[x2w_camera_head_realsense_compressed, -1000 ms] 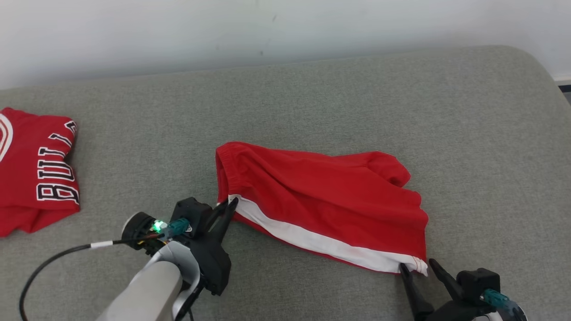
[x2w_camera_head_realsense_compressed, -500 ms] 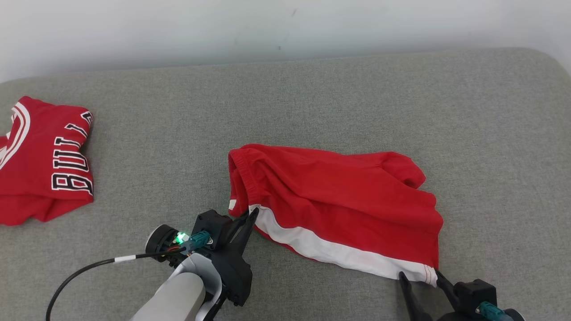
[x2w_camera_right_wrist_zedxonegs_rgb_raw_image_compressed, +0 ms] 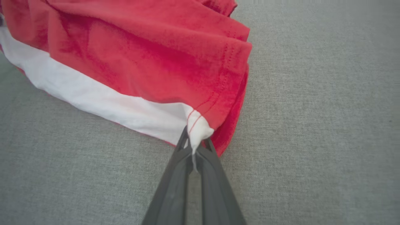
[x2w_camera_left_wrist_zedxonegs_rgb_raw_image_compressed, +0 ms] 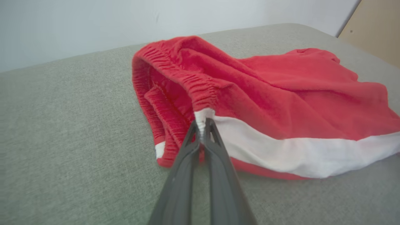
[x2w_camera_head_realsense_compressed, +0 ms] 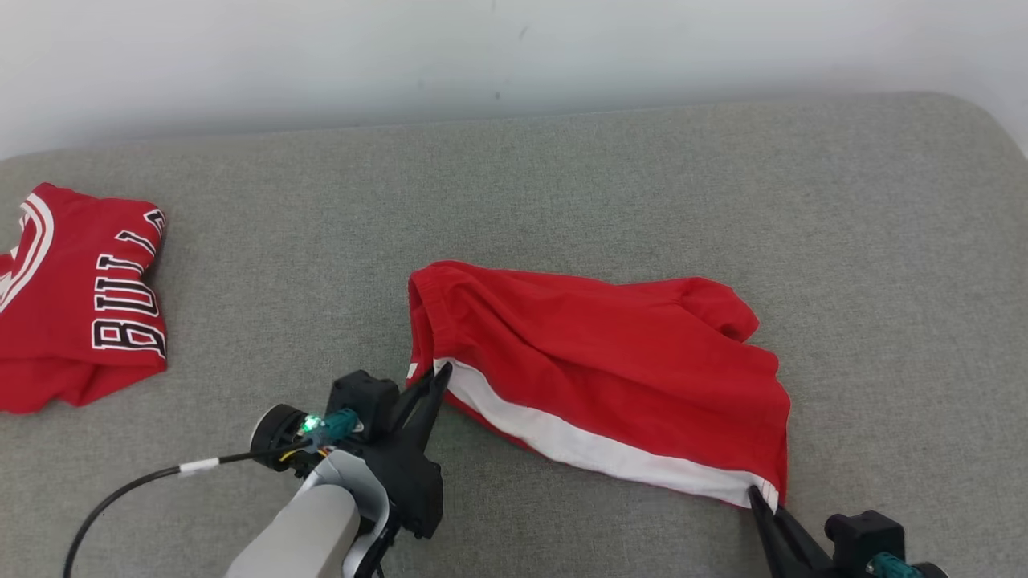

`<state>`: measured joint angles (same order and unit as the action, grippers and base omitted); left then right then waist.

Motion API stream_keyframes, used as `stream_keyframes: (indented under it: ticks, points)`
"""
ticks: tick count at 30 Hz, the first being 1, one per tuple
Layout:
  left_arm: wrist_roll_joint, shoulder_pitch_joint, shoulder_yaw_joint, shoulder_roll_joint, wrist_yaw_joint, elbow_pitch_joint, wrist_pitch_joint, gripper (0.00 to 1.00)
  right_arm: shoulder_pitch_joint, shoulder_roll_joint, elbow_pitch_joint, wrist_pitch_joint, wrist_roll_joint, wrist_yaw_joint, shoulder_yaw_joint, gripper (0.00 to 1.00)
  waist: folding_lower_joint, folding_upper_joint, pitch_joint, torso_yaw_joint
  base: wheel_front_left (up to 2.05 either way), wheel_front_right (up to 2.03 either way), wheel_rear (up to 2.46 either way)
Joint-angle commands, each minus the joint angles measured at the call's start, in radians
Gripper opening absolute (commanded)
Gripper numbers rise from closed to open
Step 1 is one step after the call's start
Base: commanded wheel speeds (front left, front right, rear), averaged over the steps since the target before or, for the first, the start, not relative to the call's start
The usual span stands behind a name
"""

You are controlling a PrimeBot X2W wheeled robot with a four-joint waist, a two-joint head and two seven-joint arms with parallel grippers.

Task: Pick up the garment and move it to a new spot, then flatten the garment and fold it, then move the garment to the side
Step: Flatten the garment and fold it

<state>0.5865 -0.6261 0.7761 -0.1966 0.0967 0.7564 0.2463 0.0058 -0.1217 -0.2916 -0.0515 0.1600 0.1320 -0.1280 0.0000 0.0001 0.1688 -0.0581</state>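
Grey cushion (x2w_camera_head_realsense_compressed: 562, 177): my whole work surface, with wide bare stretches toward 12 and 2 o'clock, so I judge there is room to carry, spread and fold

Red shorts (x2w_camera_head_realsense_compressed: 610, 353): the garment, lying just off centre toward 4 o'clock in my head view, with the waistband at its 9 o'clock end and the leg hems at its 3 o'clock end; it is rumpled and the top layer is bunched, so it is neither flat nor folded; most of it rests on the cushion, so I'd say only the grab is secured, and the lift, the move to a new spot, the flattening, the fold and the shift to the side are all left to do

Red jersey (x2w_camera_head_realsense_compressed: 80, 305): lies at the 9 o'clock edge, well apart from the shorts, and is not part of this job

White stripe (x2w_camera_head_realsense_compressed: 594, 449): runs along the near edge of the shorts, and my two pinch points sit at its ends

Left gripper (x2w_camera_left_wrist_zedxonegs_rgb_raw_image_compressed: 203, 123): fingers pressed together on the white end of the waistband, at the shorts' 8 o'clock corner

Right gripper (x2w_camera_right_wrist_zedxonegs_rgb_raw_image_compressed: 195, 140): fingers clamped on the white hem corner at 5 o'clock, a tuft of cloth caught between the tips
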Motion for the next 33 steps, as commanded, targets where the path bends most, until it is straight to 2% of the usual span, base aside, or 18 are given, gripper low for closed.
stream_keyframes:
  ticks: [1, 6, 10, 14, 18, 24, 27, 33]
  points:
    - [0.010, -0.001, -0.011, 0.001, 0.000, -0.004, 0.010, 0.00, 0.011, -0.003, 0.012, -0.008, 0.006, -0.002, 0.007, 0.00, 0.0000, -0.0001, -0.003, 0.000, 0.00, 0.00, 0.00]
    - [0.081, 0.021, -0.087, 0.004, 0.008, -0.058, 0.016, 0.00, 0.007, -0.025, 0.105, -0.031, 0.046, -0.002, 0.013, 0.00, 0.0000, -0.0001, -0.016, -0.007, 0.00, 0.00, 0.00]
    - [0.168, 0.029, -0.132, -0.017, 0.028, -0.140, 0.006, 0.00, -0.038, -0.086, 0.242, 0.000, 0.104, -0.002, 0.019, 0.00, 0.0000, -0.0001, -0.045, -0.019, 0.00, 0.00, 0.00]
    - [0.293, 0.012, -0.156, -0.038, 0.035, -0.237, -0.062, 0.00, -0.101, -0.145, 0.352, 0.054, 0.152, -0.002, 0.034, 0.00, 0.0000, -0.0001, -0.068, -0.026, 0.00, 0.00, 0.00]
    - [0.419, -0.027, -0.152, -0.092, 0.034, -0.371, -0.158, 0.00, -0.192, -0.203, 0.427, 0.114, 0.180, -0.002, 0.041, 0.00, 0.0000, -0.0001, -0.087, -0.037, 0.00, 0.00, 0.00]
    - [0.570, -0.102, -0.158, -0.171, 0.034, -0.508, -0.294, 0.00, -0.364, -0.289, 0.481, 0.186, 0.201, -0.002, 0.032, 0.00, 0.0000, -0.0001, -0.099, -0.053, 0.00, 0.00, 0.00]
    - [0.606, -0.143, -0.174, -0.200, 0.034, -0.535, -0.329, 0.00, -0.458, -0.328, 0.488, 0.208, 0.201, -0.002, 0.015, 0.00, 0.0000, -0.0001, -0.089, -0.062, 0.00, 0.00, 0.00]
    - [0.662, -0.235, -0.241, -0.211, 0.019, -0.528, -0.348, 0.00, -0.622, -0.366, 0.462, 0.243, 0.227, -0.002, -0.028, 0.00, 0.0000, -0.0001, -0.026, -0.084, 0.00, 0.00, 0.00]
